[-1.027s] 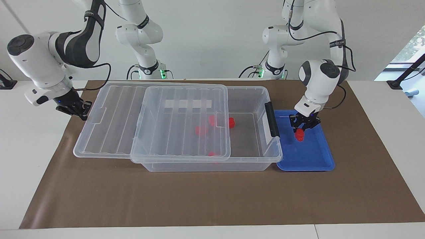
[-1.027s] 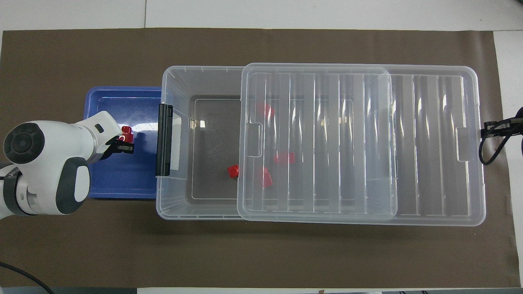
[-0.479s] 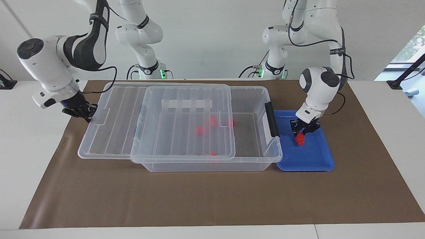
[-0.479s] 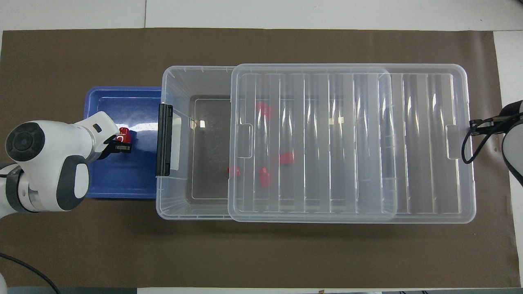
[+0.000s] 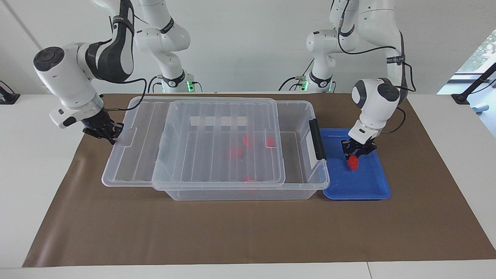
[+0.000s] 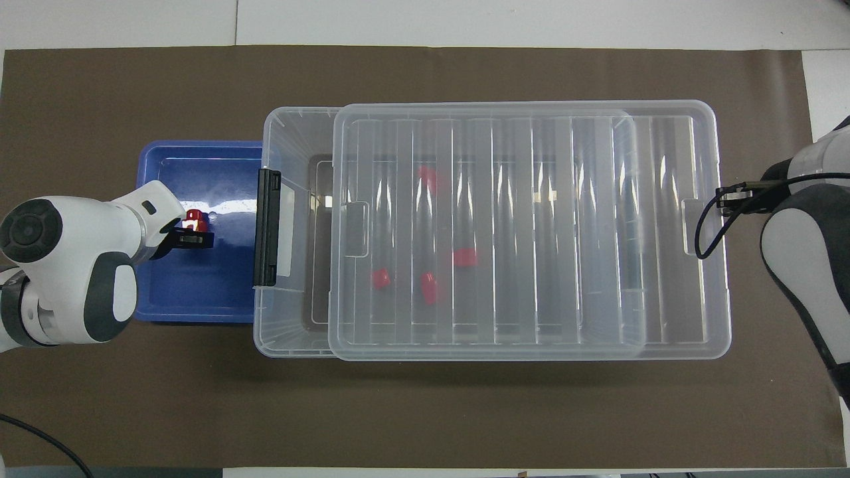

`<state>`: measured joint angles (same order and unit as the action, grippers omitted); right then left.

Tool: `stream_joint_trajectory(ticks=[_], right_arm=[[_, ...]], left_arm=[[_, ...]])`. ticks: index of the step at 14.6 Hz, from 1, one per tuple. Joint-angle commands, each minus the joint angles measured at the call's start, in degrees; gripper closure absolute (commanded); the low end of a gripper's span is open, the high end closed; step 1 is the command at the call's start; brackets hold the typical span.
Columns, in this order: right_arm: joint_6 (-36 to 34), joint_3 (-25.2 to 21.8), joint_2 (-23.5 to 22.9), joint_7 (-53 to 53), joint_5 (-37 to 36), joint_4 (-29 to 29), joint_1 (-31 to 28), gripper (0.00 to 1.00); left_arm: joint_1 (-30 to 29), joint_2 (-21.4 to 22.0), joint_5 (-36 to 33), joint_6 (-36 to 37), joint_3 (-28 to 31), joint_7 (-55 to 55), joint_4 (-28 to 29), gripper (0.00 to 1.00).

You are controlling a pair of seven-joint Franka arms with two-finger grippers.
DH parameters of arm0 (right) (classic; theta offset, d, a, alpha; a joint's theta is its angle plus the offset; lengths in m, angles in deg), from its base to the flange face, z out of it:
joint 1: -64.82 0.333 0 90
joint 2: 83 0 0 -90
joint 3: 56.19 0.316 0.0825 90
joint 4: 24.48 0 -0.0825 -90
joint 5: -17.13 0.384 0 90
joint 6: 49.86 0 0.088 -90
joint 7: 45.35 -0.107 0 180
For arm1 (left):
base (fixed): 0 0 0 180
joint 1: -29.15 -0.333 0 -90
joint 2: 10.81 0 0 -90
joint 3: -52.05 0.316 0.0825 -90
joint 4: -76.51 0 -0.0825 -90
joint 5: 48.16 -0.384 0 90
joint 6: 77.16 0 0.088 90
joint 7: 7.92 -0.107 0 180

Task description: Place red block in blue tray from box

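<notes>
The blue tray (image 5: 368, 188) (image 6: 186, 292) lies beside the clear box (image 5: 306, 116) (image 6: 292, 133) at the left arm's end of the table. My left gripper (image 5: 355, 154) (image 6: 192, 234) is low in the tray, opening to let go of a red block (image 5: 353, 162) (image 6: 194, 216) that is at or just above the tray's floor. Several more red blocks (image 5: 234, 152) (image 6: 380, 278) lie in the box under its ribbed lid (image 5: 217, 143) (image 6: 531, 232). My right gripper (image 5: 108, 133) (image 6: 727, 197) is at the lid's rim at the right arm's end, shut on it.
The lid covers most of the box and overhangs it at the right arm's end. A strip of the box stays uncovered next to the black clip handle (image 5: 317, 139) (image 6: 267, 226). Brown paper (image 5: 248, 232) covers the table.
The right gripper has slid the lid toward the left arm's end, covering more of the box. The left gripper has sunk a little with the red block in the tray.
</notes>
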<state>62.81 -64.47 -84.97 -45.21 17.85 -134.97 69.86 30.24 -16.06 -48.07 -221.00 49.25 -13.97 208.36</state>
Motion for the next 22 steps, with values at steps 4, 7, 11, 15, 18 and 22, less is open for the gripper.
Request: stream_joint_trajectory(ticks=[4, 7, 11, 15, 18, 22], right_arm=[[1.2, 4.3, 1.3, -8.0, 0.4, -1.7, -0.3, 1.00], [1.2, 6.4, 1.3, -11.6, 0.3, -1.7, -0.3, 1.00], [1.2, 8.2, 1.3, -13.9, 0.2, -1.7, -0.2, 1.00], [1.1, 8.3, 1.3, -14.2, 0.2, -1.7, -0.3, 1.00], [-3.0, 7.6, 0.7, -13.2, -0.3, 1.6, -0.4, 1.00], [-17.5, 3.5, 0.6, -8.0, -0.3, 13.8, -0.6, 1.00]], left_arm=[[0.0, 3.7, -0.5, 11.5, -0.3, 1.8, -5.5, 0.00], [-0.6, 5.7, -0.4, 25.2, -0.2, 2.3, -14.6, 0.00], [-0.9, 6.0, -0.4, 39.6, -0.3, 2.3, -27.0, 0.00], [-1.0, 4.4, -0.1, 49.0, -0.3, 2.2, -37.6, 0.00], [-1.0, 4.7, -0.2, 52.3, -0.2, 2.3, -40.1, 0.00], [-2.5, 6.6, -0.2, 53.1, -0.1, 2.6, -38.0, 0.00]])
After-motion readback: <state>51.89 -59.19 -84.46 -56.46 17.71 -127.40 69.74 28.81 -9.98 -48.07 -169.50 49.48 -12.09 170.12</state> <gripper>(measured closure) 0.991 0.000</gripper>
